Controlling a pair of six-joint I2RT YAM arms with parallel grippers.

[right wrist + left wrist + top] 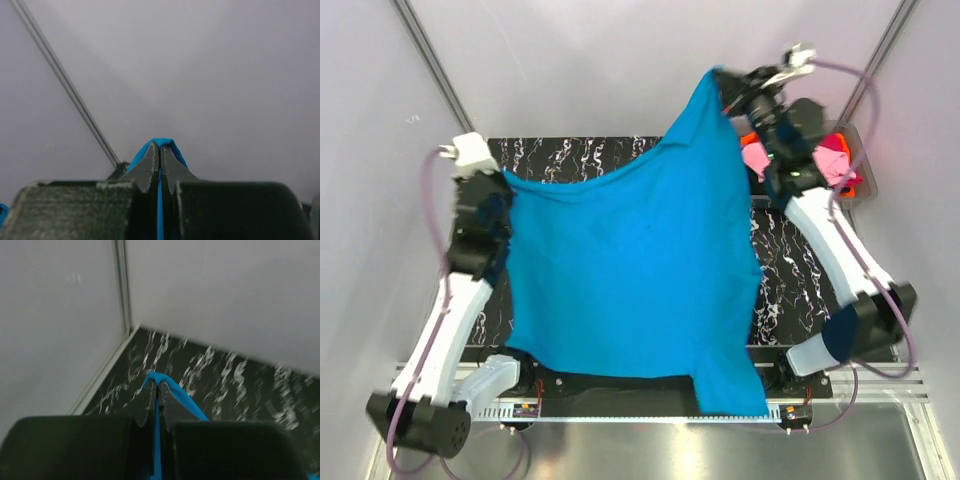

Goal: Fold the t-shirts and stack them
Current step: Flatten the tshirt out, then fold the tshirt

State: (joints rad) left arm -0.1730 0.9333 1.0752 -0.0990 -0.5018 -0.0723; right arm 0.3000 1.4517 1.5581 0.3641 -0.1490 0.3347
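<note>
We hold the turquoise t-shirt spread in the air between both hands. The left hand, pressed together, pinches one corner above the far-left of the desk. The right hand pinches the other corner higher, at far right. The cloth hides most of the desk and overlaps its near edge. Bare desk shows along the right side and far edge.

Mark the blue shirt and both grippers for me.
blue shirt [630, 270], top view, centre of the cloth.
left gripper [157, 386], left wrist view, between its fingertips.
right gripper [160, 145], right wrist view, between its fingertips.
</note>
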